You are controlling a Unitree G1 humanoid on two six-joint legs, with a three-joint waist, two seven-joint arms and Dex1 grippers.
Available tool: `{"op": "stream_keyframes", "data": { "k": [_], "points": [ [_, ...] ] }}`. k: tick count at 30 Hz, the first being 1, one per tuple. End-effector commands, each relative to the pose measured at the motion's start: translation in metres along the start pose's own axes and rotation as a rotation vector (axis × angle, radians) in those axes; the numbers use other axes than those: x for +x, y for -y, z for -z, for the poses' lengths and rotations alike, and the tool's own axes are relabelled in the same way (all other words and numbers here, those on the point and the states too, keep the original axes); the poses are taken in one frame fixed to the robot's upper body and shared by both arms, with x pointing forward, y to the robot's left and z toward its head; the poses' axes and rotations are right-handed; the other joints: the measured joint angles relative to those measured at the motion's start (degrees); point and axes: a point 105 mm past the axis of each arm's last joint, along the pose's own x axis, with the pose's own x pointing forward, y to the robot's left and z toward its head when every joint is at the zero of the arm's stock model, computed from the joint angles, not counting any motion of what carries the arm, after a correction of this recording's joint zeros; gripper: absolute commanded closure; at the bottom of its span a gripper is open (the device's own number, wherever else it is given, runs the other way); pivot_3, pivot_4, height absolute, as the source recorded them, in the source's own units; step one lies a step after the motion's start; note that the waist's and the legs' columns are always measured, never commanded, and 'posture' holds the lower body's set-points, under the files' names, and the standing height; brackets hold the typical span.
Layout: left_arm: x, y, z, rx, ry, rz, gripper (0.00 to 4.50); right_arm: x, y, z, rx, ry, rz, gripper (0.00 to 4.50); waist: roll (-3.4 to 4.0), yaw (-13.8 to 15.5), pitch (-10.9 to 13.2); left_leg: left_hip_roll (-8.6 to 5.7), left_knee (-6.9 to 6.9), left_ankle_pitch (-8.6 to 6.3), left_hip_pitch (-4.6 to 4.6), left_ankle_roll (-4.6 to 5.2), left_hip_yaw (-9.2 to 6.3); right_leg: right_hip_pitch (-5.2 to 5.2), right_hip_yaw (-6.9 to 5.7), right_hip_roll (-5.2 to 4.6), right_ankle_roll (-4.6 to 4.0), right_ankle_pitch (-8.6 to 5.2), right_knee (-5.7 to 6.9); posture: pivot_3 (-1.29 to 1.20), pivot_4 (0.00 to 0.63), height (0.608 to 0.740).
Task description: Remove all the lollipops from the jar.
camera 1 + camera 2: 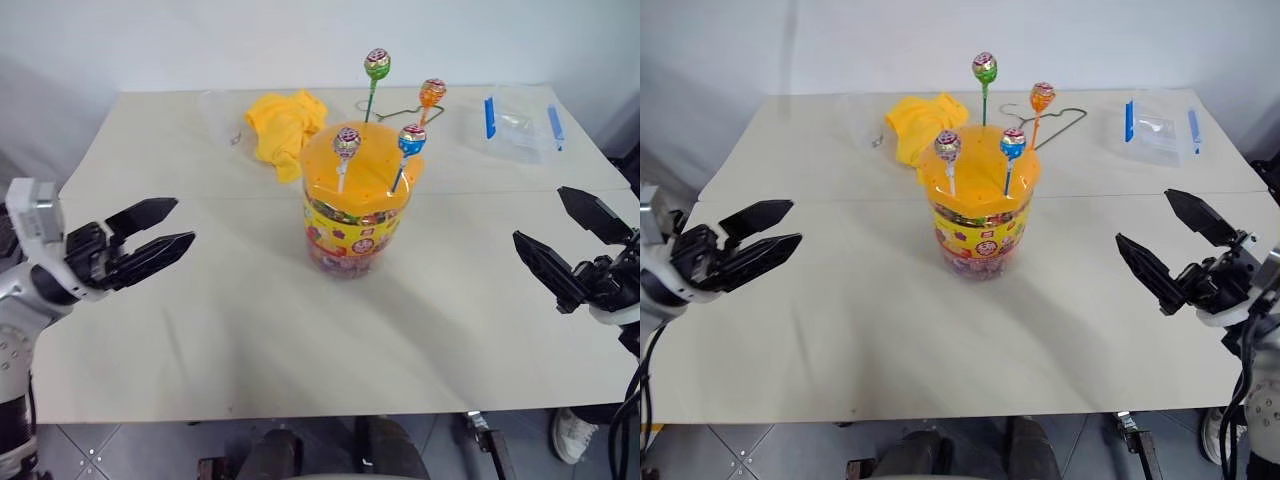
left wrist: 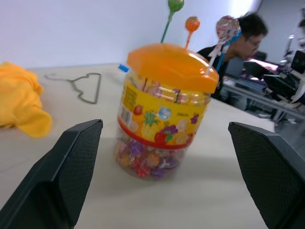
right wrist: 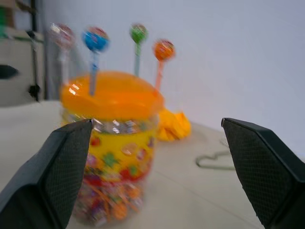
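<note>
The jar point(image 1: 355, 215), a clear cylinder with a yellow label and a domed orange lid, stands upright in the middle of the table. Several lollipops stick up from holes in the lid: a green one point(image 1: 377, 64), an orange one point(image 1: 432, 93), a purple-pink one point(image 1: 347, 141) and a blue one point(image 1: 412, 139). My left gripper point(image 1: 180, 222) hovers open well to the left of the jar, pointing at it. On the far right my right gripper point(image 1: 540, 215) is open too, aimed at the jar. Neither touches anything.
Behind the jar lie a crumpled yellow cloth point(image 1: 283, 125) and a thin wire hanger point(image 1: 400, 108). A clear box with blue clips point(image 1: 522, 120) sits at the back right. The table's front edge point(image 1: 330, 412) is close below. A person point(image 2: 248, 36) sits beyond the table.
</note>
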Motion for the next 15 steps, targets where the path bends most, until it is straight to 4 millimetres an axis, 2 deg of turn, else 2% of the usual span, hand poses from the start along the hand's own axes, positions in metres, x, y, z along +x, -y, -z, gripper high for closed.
{"op": "stream_keyframes", "data": {
  "k": [1,4,7,10,15],
  "points": [
    [0.033,0.006,-0.006,0.06,-0.025,0.148,0.01,0.003,-0.019,-0.021,-0.038,0.032,-0.101,0.0,0.0,0.2,0.0,-0.03,0.04,0.01,-0.01,0.01,-0.01,0.01,0.0,0.0,0.03,0.02,0.0,0.0,0.15,0.74],
    [0.077,0.013,-0.009,0.064,-0.06,0.317,0.01,0.011,-0.039,-0.032,-0.014,0.073,-0.221,0.0,-0.01,0.0,0.0,-0.1,0.1,0.01,-0.01,0.05,0.01,0.03,0.0,0.02,0.08,0.05,0.02,0.0,0.15,0.74],
    [0.109,0.019,-0.015,0.074,-0.053,0.4,0.01,0.016,-0.041,-0.039,-0.041,0.105,-0.24,0.0,-0.04,-0.3,0.0,-0.13,0.15,0.02,-0.03,0.06,0.03,0.02,-0.05,0.07,0.11,0.06,0.27,0.0,0.15,0.74],
    [0.125,0.025,-0.016,0.066,-0.06,0.458,0.01,0.014,-0.051,-0.043,-0.029,0.137,-0.301,0.0,-0.03,-0.9,0.0,-0.09,0.06,0.01,-0.01,0.07,0.08,-0.03,-0.1,0.09,0.11,0.06,0.27,0.0,0.15,0.74],
    [0.138,0.033,-0.017,0.041,-0.047,0.497,0.01,0.009,-0.053,-0.04,-0.035,0.115,-0.271,0.0,-0.05,-0.8,0.0,-0.08,0.04,0.02,0.0,0.07,0.07,-0.08,-0.09,0.09,0.11,0.06,0.28,0.0,0.15,0.74]
  ]
}}
